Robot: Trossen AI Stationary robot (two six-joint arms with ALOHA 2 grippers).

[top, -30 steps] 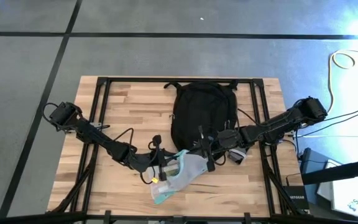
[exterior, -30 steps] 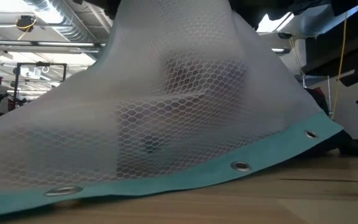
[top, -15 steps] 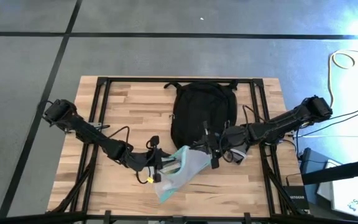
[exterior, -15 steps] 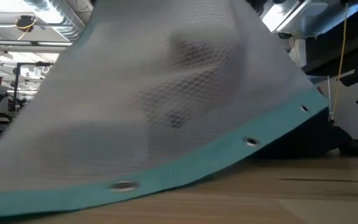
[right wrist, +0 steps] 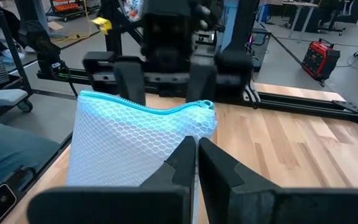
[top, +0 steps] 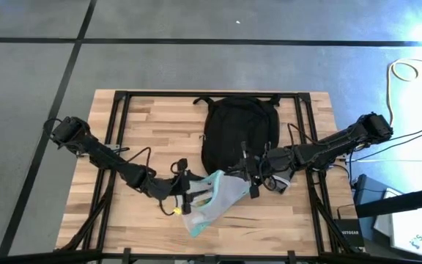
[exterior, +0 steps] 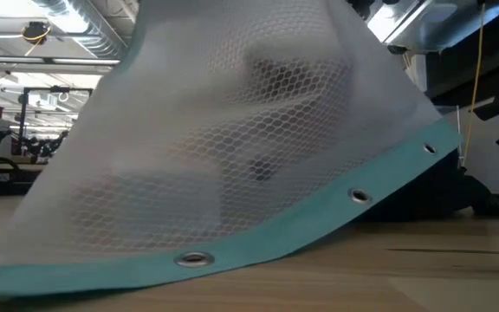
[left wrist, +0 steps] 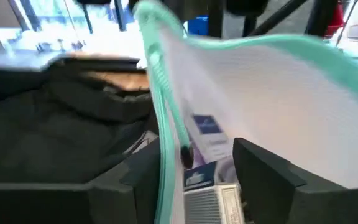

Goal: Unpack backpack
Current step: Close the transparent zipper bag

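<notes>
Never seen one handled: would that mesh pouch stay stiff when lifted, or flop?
Probably floppy: the mesh pouch drapes tent-like from the right gripper. Likely light, hanging from one pinched edge. What is inside may shift.

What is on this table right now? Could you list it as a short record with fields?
Surface: wooden table
Main item: black backpack, lying flat at the far middle of the table
Second item: clear mesh pouch with teal edging, in front of the backpack, lifted at one end
Pouch contents: something printed shows inside, too blurred to name
Left end effector: at the pouch's zipper edge, fingers apart on either side of it
Right end effector: shut on the pouch's opposite end
</notes>
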